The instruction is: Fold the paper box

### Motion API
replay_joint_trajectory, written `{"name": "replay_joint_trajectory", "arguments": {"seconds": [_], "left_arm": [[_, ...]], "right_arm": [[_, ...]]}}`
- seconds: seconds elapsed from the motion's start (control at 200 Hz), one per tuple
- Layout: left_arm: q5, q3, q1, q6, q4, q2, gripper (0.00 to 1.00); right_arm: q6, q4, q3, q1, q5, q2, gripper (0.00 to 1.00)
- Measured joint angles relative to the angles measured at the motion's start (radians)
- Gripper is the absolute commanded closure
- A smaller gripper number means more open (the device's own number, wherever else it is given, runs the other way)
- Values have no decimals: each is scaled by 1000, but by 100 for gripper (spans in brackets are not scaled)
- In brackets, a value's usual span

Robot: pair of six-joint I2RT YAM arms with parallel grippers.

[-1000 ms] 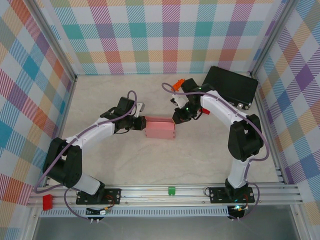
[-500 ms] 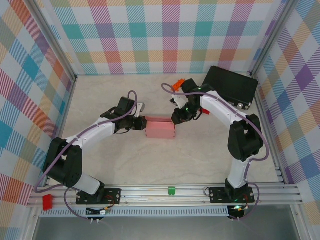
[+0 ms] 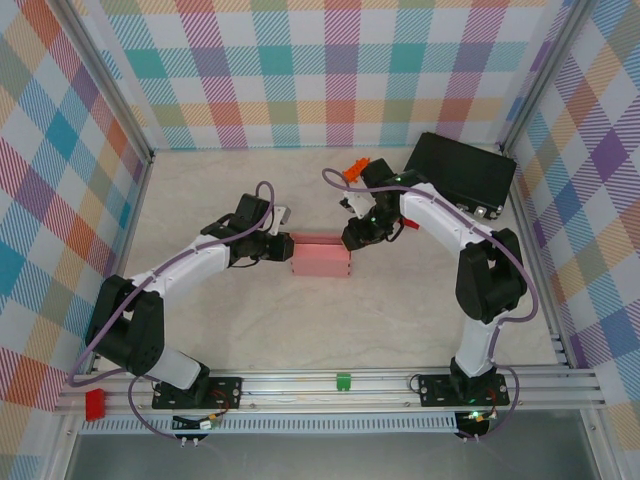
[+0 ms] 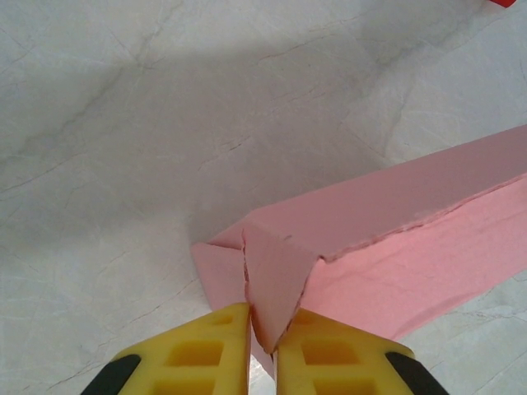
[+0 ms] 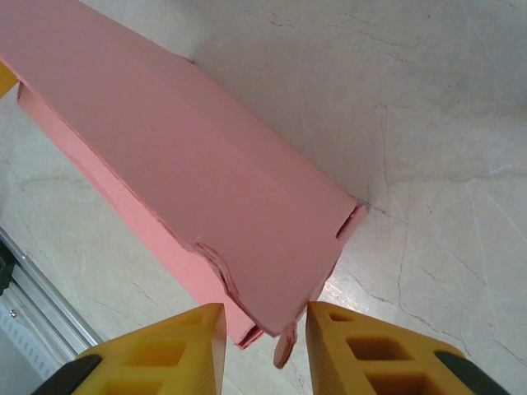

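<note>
The paper box (image 3: pixel 320 257) is a pink, folded rectangular box lying mid-table between both arms. My left gripper (image 3: pixel 283 247) is at its left end. In the left wrist view, the yellow fingers (image 4: pixel 214 350) pinch a triangular end flap of the box (image 4: pixel 387 214), so the left gripper (image 4: pixel 263 329) is shut on it. My right gripper (image 3: pixel 352 240) is at the right end. In the right wrist view, the right gripper (image 5: pixel 265 329) is open and the box's corner (image 5: pixel 189 164) sits between its fingers with a gap on each side. A small loose tab hangs below that corner.
A black hard case (image 3: pixel 460 172) lies at the back right against the checked wall. A small orange-red object (image 3: pixel 352 168) sits behind the right arm. The aluminium rail (image 3: pixel 340 390) runs along the near edge. Bare marbled tabletop lies in front of the box.
The right gripper's jaws have spread apart and let go of the box's right end. The left gripper stays on the left flap. The box has hardly moved.
</note>
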Motion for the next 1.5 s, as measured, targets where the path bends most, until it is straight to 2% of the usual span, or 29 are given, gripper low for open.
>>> {"name": "replay_joint_trajectory", "arguments": {"seconds": [0.715, 1.06, 1.335, 1.5], "left_arm": [[-46, 0, 0, -3, -24, -93, 79], [-97, -1, 0, -3, -23, -129, 75], [-105, -1, 0, 3, -20, -113, 65], [-101, -1, 0, 5, -18, -92, 63]], "right_arm": [[0, 8, -11, 0, 19, -10, 67], [1, 19, -12, 0, 24, -27, 65], [2, 27, -21, 0, 35, -47, 64], [4, 30, -39, 0, 36, -60, 64]]}}
